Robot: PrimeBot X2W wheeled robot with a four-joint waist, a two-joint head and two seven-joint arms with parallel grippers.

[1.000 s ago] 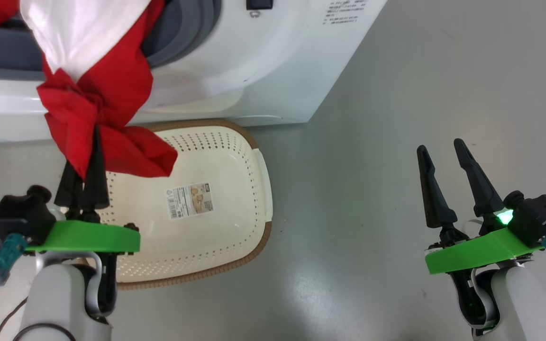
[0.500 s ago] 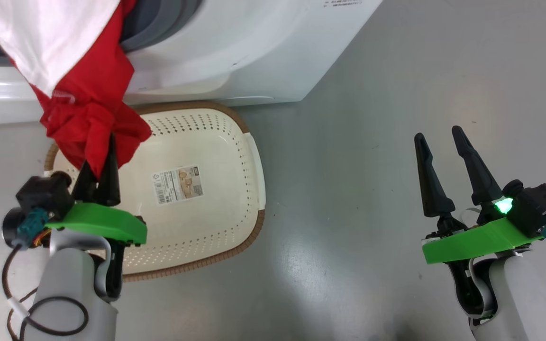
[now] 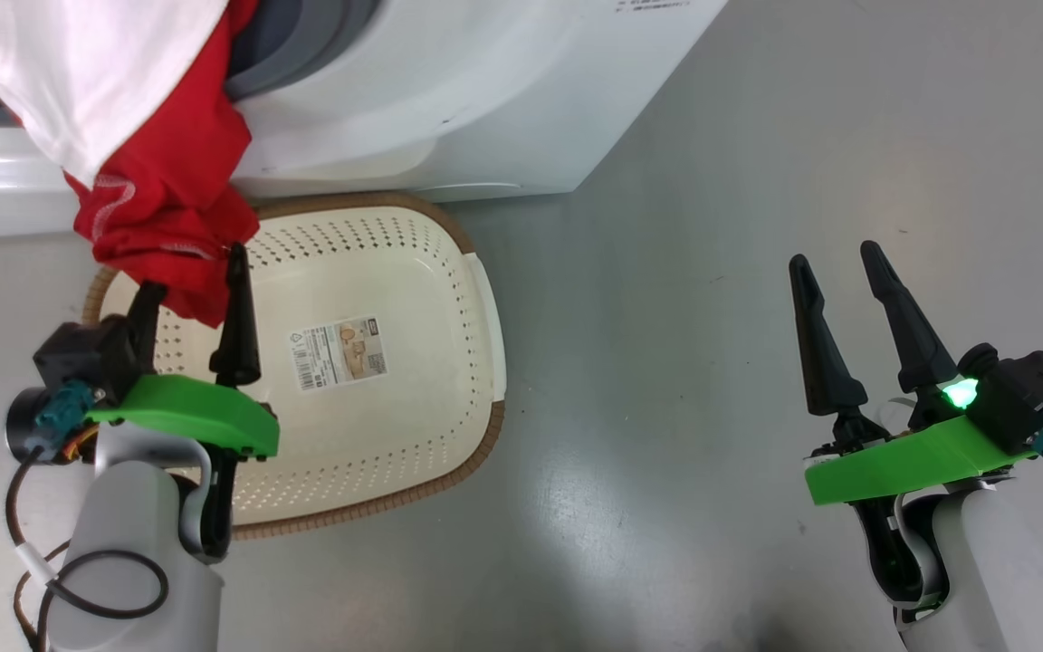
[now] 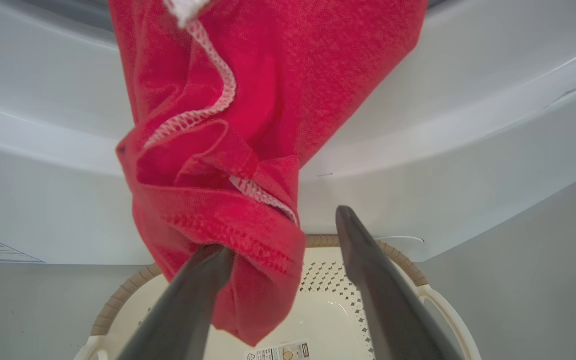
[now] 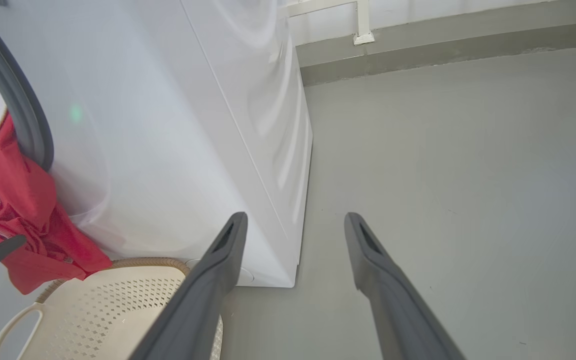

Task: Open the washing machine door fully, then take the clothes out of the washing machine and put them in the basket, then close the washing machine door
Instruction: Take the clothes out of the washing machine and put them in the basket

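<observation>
Over the basket (image 3: 476,299), left gripper (image 3: 194,269) fingers spread, clothes (image 3: 159,190) hanging between them; well right of it, right gripper (image 3: 834,254) fingers spread, empty.

Support surf.: smooth grey floor (image 3: 712,136), glossy w/ soft light reflections. White washing machine (image 3: 485,91) stands directly on it. Cream basket (image 3: 413,272) sits upright on floor, close in front of machine base, approx. below door opening.
</observation>
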